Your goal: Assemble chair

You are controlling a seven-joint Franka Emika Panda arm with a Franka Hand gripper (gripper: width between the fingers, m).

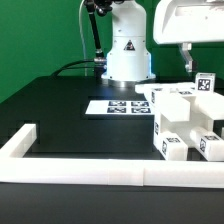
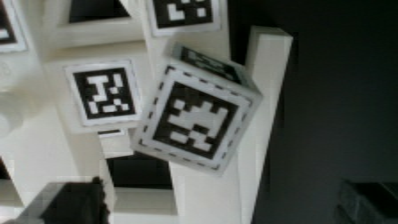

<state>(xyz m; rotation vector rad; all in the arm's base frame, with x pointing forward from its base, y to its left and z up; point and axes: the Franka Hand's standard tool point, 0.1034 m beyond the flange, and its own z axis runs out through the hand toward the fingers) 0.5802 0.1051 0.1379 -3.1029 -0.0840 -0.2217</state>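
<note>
The arm (image 1: 128, 45) was glossy white. Its base was a rounded column just beyond the marker board (image 1: 118, 106), with a small dark triangular mark on its front. Black cables (image 1: 88, 35) hung beyond that board too, nearer the exterior view's left. The gripper (image 1: 188, 66) had a boxy white body and thin dark jaws.
</note>
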